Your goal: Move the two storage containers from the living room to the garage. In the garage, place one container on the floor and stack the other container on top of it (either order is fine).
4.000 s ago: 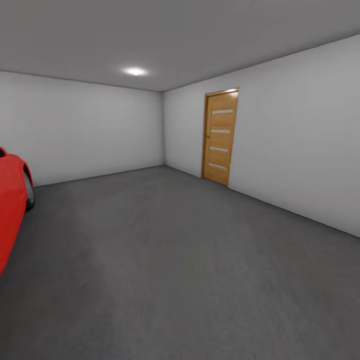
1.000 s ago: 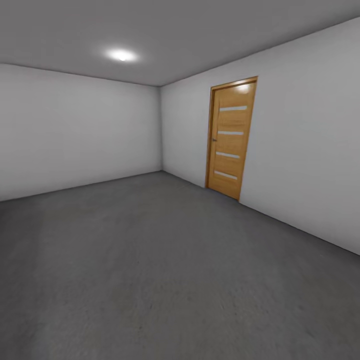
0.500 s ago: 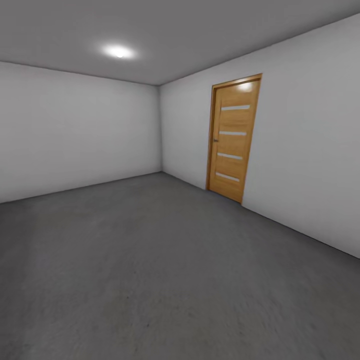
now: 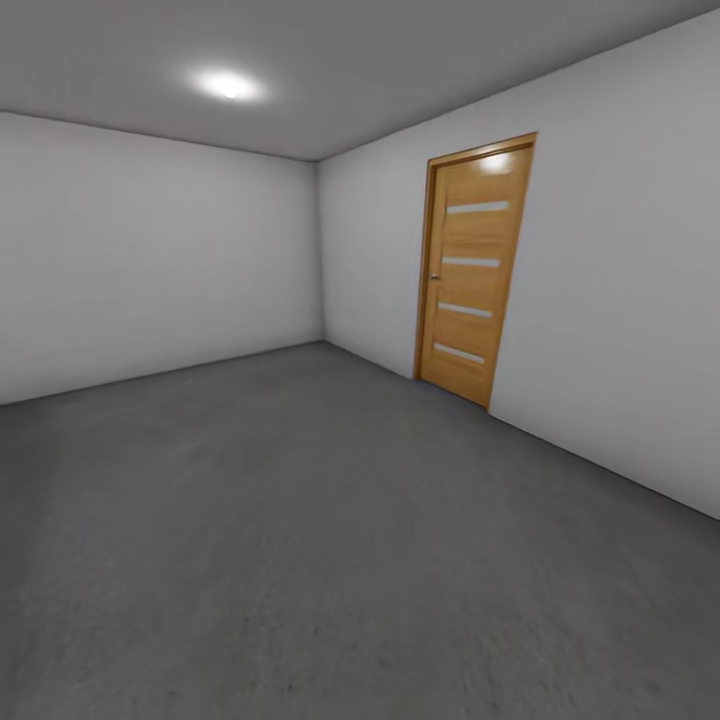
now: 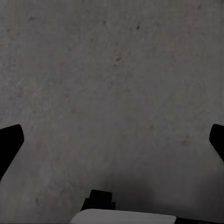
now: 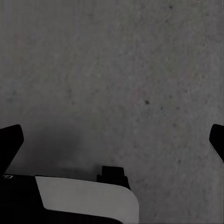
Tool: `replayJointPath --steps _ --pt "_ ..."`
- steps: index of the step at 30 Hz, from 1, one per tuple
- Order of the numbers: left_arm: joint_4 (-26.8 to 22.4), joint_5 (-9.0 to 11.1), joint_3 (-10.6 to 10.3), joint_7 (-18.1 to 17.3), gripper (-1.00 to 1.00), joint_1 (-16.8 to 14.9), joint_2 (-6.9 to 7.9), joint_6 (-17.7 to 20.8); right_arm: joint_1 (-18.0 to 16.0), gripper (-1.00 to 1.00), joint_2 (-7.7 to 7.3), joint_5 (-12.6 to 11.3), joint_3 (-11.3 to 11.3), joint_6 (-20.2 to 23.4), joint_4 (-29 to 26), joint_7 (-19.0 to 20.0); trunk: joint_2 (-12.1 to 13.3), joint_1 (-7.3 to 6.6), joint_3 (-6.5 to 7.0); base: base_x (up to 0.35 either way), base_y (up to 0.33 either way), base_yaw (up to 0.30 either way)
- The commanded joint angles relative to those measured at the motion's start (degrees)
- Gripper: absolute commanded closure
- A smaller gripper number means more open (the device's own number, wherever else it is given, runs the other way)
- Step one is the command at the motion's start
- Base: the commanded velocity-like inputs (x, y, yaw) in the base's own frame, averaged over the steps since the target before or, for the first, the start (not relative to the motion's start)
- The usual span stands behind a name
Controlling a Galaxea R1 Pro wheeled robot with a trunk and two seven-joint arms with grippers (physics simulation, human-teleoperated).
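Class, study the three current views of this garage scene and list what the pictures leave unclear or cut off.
- Left gripper: left wrist view, both fingertips cut by the side edges; nothing between them but floor.
- Right gripper: right wrist view, fingertips likewise cut off.
- Wooden door: head view, handle too small and blurred to read.
- Right wall: head view, runs off the frame edge.

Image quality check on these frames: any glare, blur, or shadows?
Head view: the ceiling light blooms soft white, with a glare patch at the top of the wooden door; the floor smears toward the bottom edge. Both wrist views: dim speckled concrete, with a soft shadow in the right wrist view.
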Motion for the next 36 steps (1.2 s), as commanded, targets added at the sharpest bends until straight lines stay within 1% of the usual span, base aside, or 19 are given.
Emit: replayJointPath --steps 1,11,36 --pt "-0.08 -0.04 0.16 0.04 -1.00 0.03 -0.05 -0.07 -0.04 -1.00 -0.01 0.39 0.03 -0.16 0.05 0.04 -0.02 0.03 -0.14 0.328 0.000 0.000" --pt "-0.08 -0.04 0.16 0.04 -1.00 0.03 -0.10 -0.07 -0.04 -1.00 -0.03 0.39 0.03 -0.16 0.05 0.04 -0.02 0.03 -0.91 0.328 0.000 0.000" --pt "-0.04 -0.04 0.13 0.04 -1.00 0.03 -0.19 -0.07 -0.04 -1.00 0.00 0.39 0.02 -0.16 0.05 0.04 -0.02 0.03 -1.08 0.328 0.000 0.001"
